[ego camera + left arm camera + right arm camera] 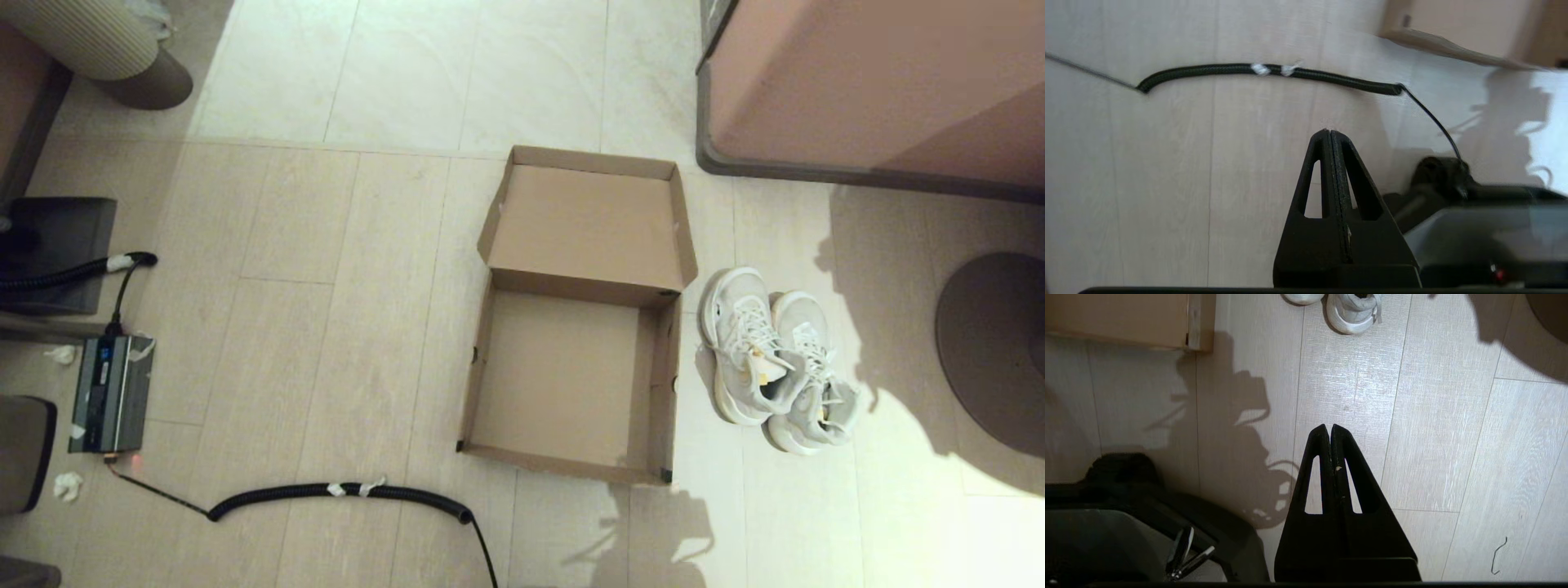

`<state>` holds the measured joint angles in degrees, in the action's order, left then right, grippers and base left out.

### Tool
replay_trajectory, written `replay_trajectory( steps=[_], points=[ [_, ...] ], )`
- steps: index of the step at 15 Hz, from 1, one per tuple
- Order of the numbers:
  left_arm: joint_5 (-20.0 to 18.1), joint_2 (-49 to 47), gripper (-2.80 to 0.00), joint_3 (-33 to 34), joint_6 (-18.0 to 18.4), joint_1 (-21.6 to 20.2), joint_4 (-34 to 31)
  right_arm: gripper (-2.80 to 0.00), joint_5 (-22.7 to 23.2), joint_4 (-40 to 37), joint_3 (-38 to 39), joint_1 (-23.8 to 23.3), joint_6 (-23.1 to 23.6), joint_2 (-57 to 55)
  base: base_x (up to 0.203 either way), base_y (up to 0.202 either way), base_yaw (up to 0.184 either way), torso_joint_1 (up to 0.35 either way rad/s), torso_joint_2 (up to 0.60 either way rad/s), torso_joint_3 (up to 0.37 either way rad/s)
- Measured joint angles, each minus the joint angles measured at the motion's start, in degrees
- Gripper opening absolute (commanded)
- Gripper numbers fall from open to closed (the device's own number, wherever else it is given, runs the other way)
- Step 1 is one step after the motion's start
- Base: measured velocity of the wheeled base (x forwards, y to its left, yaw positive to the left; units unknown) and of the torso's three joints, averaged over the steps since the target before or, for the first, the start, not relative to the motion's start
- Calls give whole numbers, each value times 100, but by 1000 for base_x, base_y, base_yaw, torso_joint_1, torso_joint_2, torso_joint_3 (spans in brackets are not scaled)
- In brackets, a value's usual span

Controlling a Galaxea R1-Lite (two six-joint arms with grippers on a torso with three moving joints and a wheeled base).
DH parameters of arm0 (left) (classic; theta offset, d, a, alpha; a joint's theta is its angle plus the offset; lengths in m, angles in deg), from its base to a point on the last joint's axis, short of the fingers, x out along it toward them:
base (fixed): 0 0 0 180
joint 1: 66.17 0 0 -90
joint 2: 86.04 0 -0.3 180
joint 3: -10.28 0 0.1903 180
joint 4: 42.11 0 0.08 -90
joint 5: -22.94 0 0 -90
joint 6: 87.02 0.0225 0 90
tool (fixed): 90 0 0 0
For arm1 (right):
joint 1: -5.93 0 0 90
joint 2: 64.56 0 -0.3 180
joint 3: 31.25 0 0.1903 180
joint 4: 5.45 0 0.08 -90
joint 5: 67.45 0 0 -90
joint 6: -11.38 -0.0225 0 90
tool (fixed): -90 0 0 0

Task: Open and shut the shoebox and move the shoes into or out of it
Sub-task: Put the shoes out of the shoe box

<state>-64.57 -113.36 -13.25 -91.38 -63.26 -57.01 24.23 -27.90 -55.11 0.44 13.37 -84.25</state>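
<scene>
The brown cardboard shoebox (pixel 482 359) lies open and empty on the floor at centre, its hinged lid (pixel 589 224) folded back flat on the far side. The two white sneakers (pixel 771 359) stand side by side on the floor just right of the box, toes pointing away from me. Neither arm shows in the head view. My left gripper (pixel 1329 131) is shut with nothing in it, hovering over bare floor near the box's near left corner (pixel 1404 34). Empty too, my right gripper (pixel 1329 426) is shut above the floor, well short of the sneakers' heels (pixel 1349 308) and the box corner (pixel 1196 335).
A black corrugated cable (pixel 343 492) curves over the floor near the box's front left. A small power unit (pixel 110 394) sits at the far left. A large pinkish-brown furniture block (pixel 873 82) fills the back right, and a round dark base (pixel 992 351) lies right of the shoes.
</scene>
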Motion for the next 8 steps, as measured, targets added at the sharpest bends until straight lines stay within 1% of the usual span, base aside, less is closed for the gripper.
replay_trajectory(
  steps=[1,2,4,5,7,8],
  points=[
    [-99,418,-280,7,44,-13,-271,-280,-11,-36,20,3,46,135,0,0,0,0,0,0],
    [-153,790,-280,12,109,-50,-368,-280,-31,-53,39,5,94,221,0,0,0,0,0,0],
    [-218,1564,-280,17,365,-158,-543,-280,-110,18,48,5,2,317,0,0,0,0,0,0],
    [-244,1922,-280,17,492,-205,-616,-280,-122,194,50,5,-51,344,0,0,0,0,0,0],
    [-260,2382,-280,17,509,-281,-646,-280,6,437,50,5,-114,374,0,0,0,0,0,0],
    [-254,2511,-280,17,510,-294,-702,-280,63,273,50,23,-87,382,0,0,0,0,0,0]
  ],
)
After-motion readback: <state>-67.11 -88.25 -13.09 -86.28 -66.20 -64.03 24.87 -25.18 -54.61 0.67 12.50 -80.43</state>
